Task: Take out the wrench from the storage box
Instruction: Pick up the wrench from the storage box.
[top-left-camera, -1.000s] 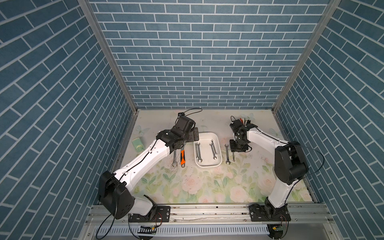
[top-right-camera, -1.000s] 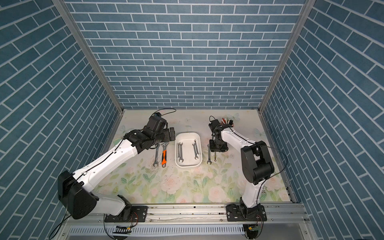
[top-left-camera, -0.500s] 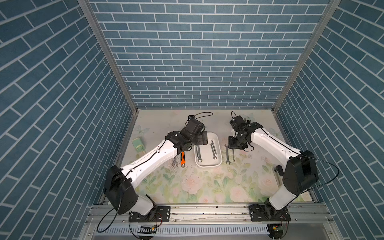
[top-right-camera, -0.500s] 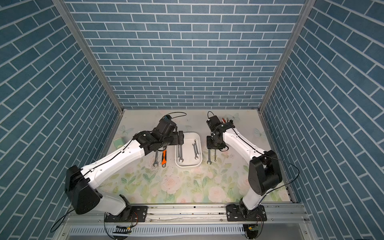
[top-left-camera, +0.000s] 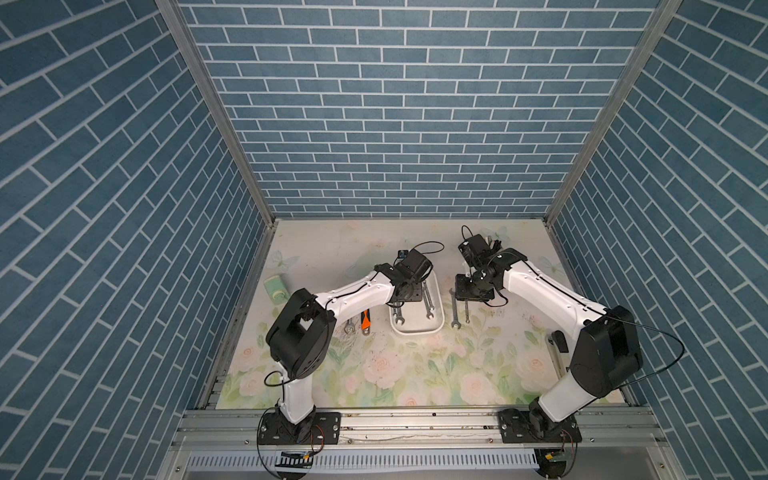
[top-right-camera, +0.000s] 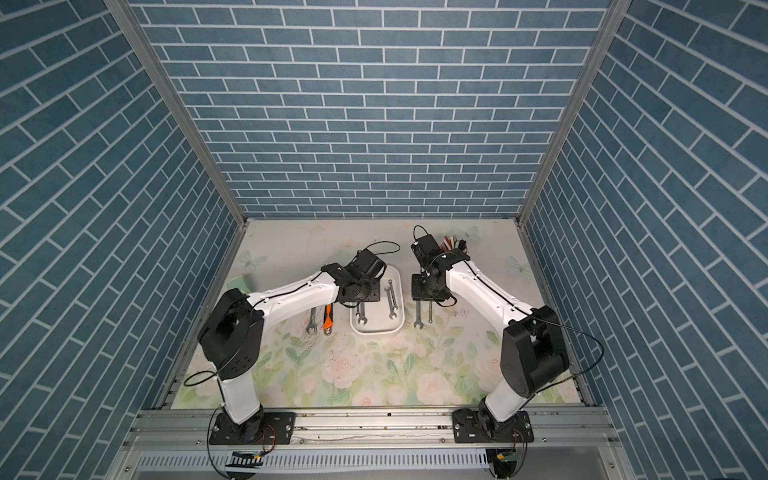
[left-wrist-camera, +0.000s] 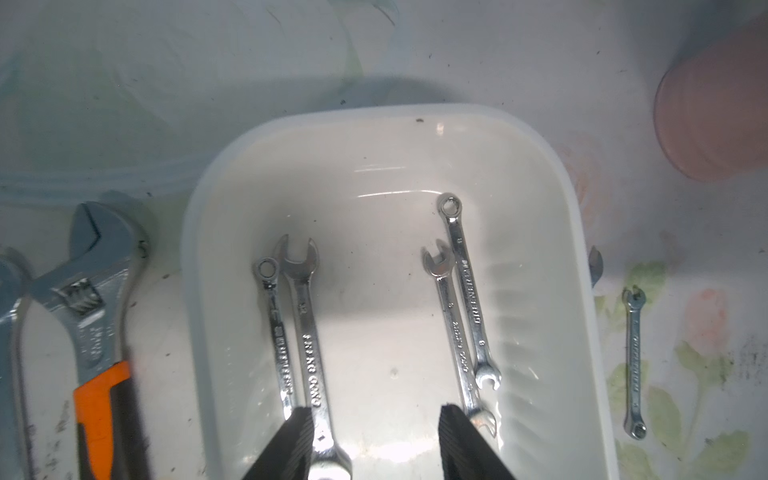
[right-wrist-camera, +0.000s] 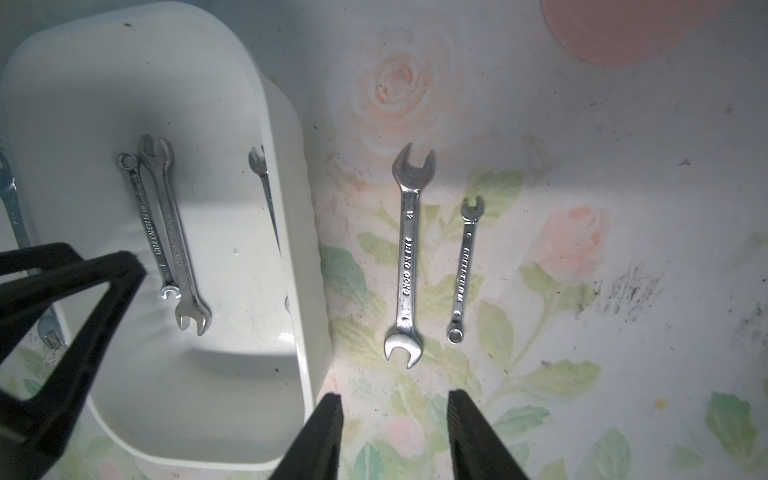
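Observation:
The storage box (top-left-camera: 415, 331) (top-right-camera: 376, 331) is a white shallow tray in mid-table. In the left wrist view the box (left-wrist-camera: 374, 114) holds two pairs of steel wrenches: a large wrench (left-wrist-camera: 307, 332) beside a slim one (left-wrist-camera: 276, 332), and another pair (left-wrist-camera: 461, 307). My left gripper (left-wrist-camera: 374, 415) (top-left-camera: 409, 301) hangs low above the box, open. One of its fingers (left-wrist-camera: 299, 432) covers the near end of the first pair, and the bare box floor shows between its tips. My right gripper (right-wrist-camera: 395, 411) (top-left-camera: 473, 293) is open above the mat beside the box, holding nothing.
Two wrenches (right-wrist-camera: 409, 257) (right-wrist-camera: 465, 266) lie on the floral mat right of the box. An orange-handled adjustable wrench (top-left-camera: 365, 320) (left-wrist-camera: 95, 332) and another wrench (top-left-camera: 349, 326) lie left of it. A pink cup of pens (top-right-camera: 453, 243) stands at the back; a green object (top-left-camera: 275, 286) is far left.
My left gripper has swung right from beside the box to over it, come down toward it, and its jaws have narrowed. The right gripper has stayed above the two wrenches on the mat.

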